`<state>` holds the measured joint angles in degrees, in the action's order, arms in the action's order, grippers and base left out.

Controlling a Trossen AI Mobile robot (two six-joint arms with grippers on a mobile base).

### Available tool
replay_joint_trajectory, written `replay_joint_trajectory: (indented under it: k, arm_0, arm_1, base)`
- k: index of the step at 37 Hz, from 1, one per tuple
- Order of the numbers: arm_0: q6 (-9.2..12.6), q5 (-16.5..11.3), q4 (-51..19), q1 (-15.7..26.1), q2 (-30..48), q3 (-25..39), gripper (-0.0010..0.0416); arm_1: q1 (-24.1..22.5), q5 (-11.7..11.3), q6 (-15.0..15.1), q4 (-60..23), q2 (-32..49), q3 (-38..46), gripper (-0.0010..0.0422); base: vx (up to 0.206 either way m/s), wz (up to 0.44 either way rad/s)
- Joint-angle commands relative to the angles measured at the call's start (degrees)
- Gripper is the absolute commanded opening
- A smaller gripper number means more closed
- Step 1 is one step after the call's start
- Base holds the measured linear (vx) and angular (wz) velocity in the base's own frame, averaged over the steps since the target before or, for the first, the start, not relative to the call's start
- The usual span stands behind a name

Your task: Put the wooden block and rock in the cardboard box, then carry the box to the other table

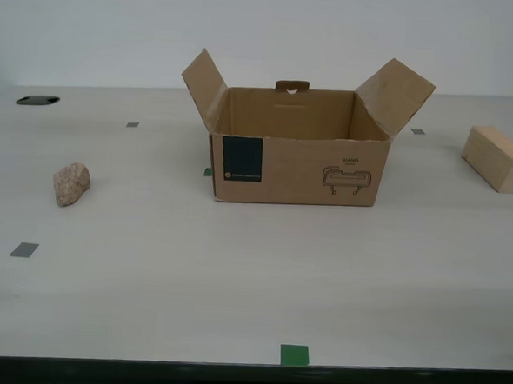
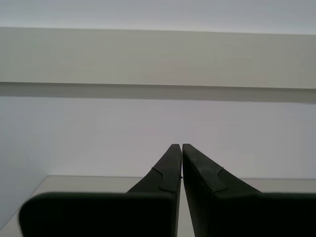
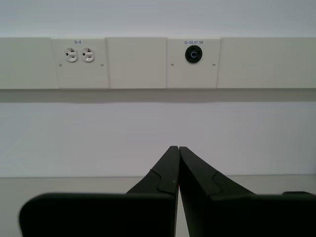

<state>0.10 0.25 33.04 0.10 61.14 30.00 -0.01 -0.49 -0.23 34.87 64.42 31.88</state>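
On the smooth beige tabletop (image 1: 234,278), exterior view, the cardboard box (image 1: 297,164) sits near the middle toward the far side, upright, top open, both side flaps splayed up and outward, handle tab standing at the back wall. Navy label and line drawing face the camera. Visible inside walls bare; floor of the box hidden by the front wall, so can't tell what's on it, nothing sticks up above the rim.

Wooden block (image 1: 499,158) lies flat on the table at the exterior view's right, well apart from the box, long axis running diagonally from far-left to near-right in that view. Rock (image 1: 71,183) sits on the table at the exterior view's left, also well apart from the box, slightly nearer the camera than the box front, upright-ish lump, no clear long axis.

Neither arm appears in the exterior view. My first gripper (image 3: 177,150) faces a wall panel with outlets (image 3: 80,55), jaws closed tip to tip, holding nothing. My second gripper (image 2: 180,147) faces a plain wall, jaws likewise pressed together, empty.

Small grey tape squares and a green tape square (image 1: 294,354) mark the tabletop.
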Motion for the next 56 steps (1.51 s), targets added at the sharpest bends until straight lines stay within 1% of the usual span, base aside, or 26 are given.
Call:
replay_joint_trajectory:
  k: [1, 9, 21, 38, 41, 46, 52, 56]
  arm_0:
    - [0.0, 0.0, -2.3, 0.0, 0.0, 0.0, 0.0000]
    - [0.1, 0.0, -2.3, 0.0, 0.0, 0.0, 0.0000]
    - [0.0, 0.0, -2.3, 0.1, 0.0, 0.0, 0.0000]
    - [0.0, 0.0, -2.3, 0.1, 0.0, 0.1, 0.0000]
    - [0.0, 0.0, -5.0, 0.1, 0.0, 1.4, 0.0000]
    - [0.0, 0.0, -13.0, 0.0, 0.0, 5.6, 0.0000]
    - [0.1, 0.0, -20.3, 0.1, 0.0, 10.2, 0.0000]
    - [0.4, 0.0, -29.9, 0.1, 0.0, 14.8, 0.0000]
  arm_1:
    - [0.0, 0.1, -0.2, 0.3, 0.0, 0.0, 0.0000]
    - [0.0, 0.1, -0.2, -0.3, 0.0, 0.0, 0.0000]
    - [0.0, 0.1, -0.2, -4.4, 0.0, 0.0, 0.0000]
    - [0.0, 0.1, -0.2, -4.6, 0.0, 0.0, 0.0000]
    - [0.0, 0.1, -0.2, -4.6, 0.0, 0.0, 0.0000]
    - [0.0, 0.1, -0.2, -5.0, 0.0, 0.0, 0.0000]
    - [0.0, 0.1, -0.1, -5.0, 0.0, 0.0, 0.0000]
    - [0.0, 0.1, -0.1, -5.2, 0.0, 0.0, 0.0000]
  base:
    - [0.000, 0.000]
    - [0.000, 0.000]
    - [0.000, 0.000]
    - [0.000, 0.000]
    - [0.000, 0.000]
    - [0.000, 0.000]
    - [0.000, 0.000]
    - [0.000, 0.000]
